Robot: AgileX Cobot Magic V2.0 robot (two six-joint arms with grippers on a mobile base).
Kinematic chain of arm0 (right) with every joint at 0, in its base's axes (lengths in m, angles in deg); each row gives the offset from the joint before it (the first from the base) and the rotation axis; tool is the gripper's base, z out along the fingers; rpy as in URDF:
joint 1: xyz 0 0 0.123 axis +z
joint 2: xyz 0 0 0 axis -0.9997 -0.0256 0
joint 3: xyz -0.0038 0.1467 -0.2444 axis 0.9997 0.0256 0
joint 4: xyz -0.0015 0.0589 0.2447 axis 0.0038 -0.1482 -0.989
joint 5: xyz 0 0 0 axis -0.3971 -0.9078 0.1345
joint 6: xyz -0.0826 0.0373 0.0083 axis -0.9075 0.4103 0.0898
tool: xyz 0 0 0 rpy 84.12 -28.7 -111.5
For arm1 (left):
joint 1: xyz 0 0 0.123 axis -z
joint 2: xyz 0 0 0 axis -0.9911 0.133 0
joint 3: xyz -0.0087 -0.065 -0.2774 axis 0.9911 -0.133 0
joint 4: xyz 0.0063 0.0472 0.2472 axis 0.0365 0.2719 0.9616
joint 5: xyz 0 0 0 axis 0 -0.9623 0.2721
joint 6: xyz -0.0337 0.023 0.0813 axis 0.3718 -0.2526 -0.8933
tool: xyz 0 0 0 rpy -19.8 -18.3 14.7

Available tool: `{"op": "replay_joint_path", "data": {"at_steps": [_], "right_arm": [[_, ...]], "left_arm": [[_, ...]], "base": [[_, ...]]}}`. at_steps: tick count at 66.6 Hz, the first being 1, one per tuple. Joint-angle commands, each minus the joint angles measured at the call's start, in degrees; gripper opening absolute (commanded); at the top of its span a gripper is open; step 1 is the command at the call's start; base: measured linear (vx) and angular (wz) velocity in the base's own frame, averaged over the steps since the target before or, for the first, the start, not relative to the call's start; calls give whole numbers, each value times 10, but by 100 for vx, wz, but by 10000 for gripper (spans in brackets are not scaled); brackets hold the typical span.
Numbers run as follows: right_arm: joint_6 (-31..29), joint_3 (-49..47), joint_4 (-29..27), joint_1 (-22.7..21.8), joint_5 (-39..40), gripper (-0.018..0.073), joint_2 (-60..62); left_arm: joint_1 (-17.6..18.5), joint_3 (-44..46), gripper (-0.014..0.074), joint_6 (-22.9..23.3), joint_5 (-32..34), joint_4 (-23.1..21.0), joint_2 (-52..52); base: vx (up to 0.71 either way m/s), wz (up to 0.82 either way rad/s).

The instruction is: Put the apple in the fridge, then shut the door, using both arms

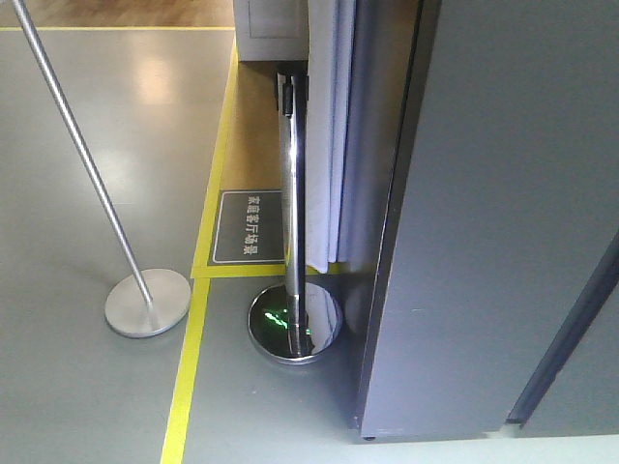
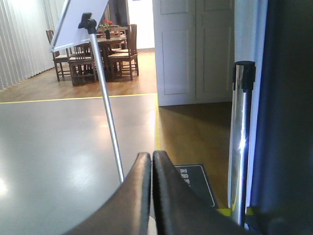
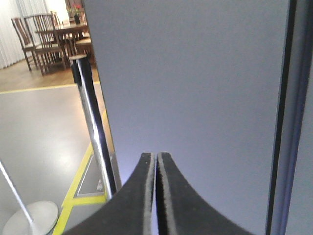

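Observation:
The apple is out of view in every frame. A tall dark grey fridge [image 1: 493,213] fills the right of the front view, and only its outside shows. A dark seam [image 1: 571,329] runs down near its right edge, and I cannot tell whether that is the door edge. My right gripper [image 3: 156,155] is shut with nothing between its fingers and points straight at the grey fridge face [image 3: 195,78]. Over the grey floor, my left gripper [image 2: 151,155] is also shut and empty, left of the fridge's dark side [image 2: 288,117]. Neither gripper shows in the front view.
A chrome stanchion post [image 1: 293,193] on a round base [image 1: 295,324] stands just left of the fridge. A sign stand with a thin pole [image 1: 87,164] and flat base [image 1: 147,303] is further left. Yellow floor tape [image 1: 208,222], a dark floor plaque [image 1: 249,226] and a pale curtain [image 1: 334,145] lie behind.

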State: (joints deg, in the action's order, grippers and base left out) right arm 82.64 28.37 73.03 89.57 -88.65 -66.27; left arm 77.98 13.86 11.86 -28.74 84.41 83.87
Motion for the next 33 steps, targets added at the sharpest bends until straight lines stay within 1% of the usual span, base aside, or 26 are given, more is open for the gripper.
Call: {"op": "replay_joint_path", "data": {"at_steps": [1,11,33], "right_arm": [[-5,6,18,-4,75,-3,3],[-7,6,35,-4,110,-3,3],[-2,5,34,-4,110,-3,3]], "left_arm": [[0,-9,-8,4,40,-3,-9],[0,-9,-8,4,40,-3,-9],[0,-9,-8,4,40,-3,-9]], "base": [[0,0],[0,0],[0,0]]}}
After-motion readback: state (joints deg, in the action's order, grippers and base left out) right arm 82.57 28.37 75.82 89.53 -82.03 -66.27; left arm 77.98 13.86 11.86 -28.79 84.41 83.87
